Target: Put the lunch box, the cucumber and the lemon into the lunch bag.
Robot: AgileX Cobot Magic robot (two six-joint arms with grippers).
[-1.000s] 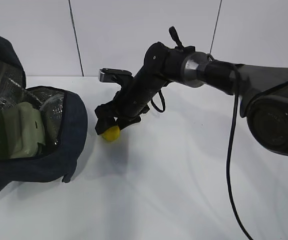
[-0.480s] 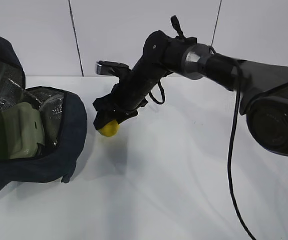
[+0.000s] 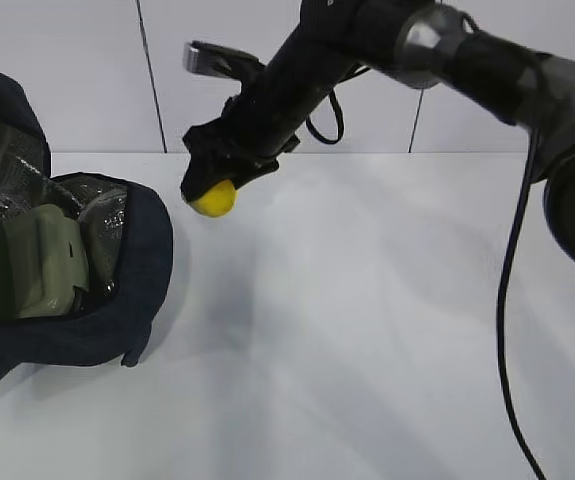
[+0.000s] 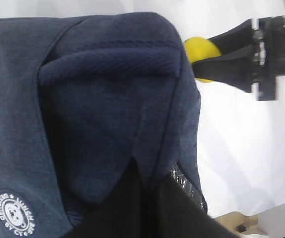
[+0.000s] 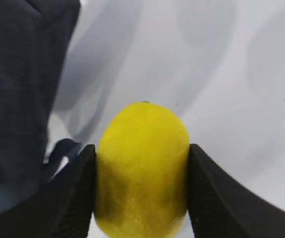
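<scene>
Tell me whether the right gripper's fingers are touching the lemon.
Touching. In the right wrist view both black fingers press flush against the lemon's sides, with no gap.

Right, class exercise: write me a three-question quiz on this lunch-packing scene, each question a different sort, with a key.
1. True or false: the right gripper is shut on the lemon.
2. Multiple choice: the lemon is (A) resting on the table, (B) held above the table, (C) inside the lunch bag.
3. Short answer: what pale green item shows inside the open lunch bag?

Key
1. True; a finger presses each side.
2. B; it hangs just right of the bag's opening.
3. The lunch box.
</scene>
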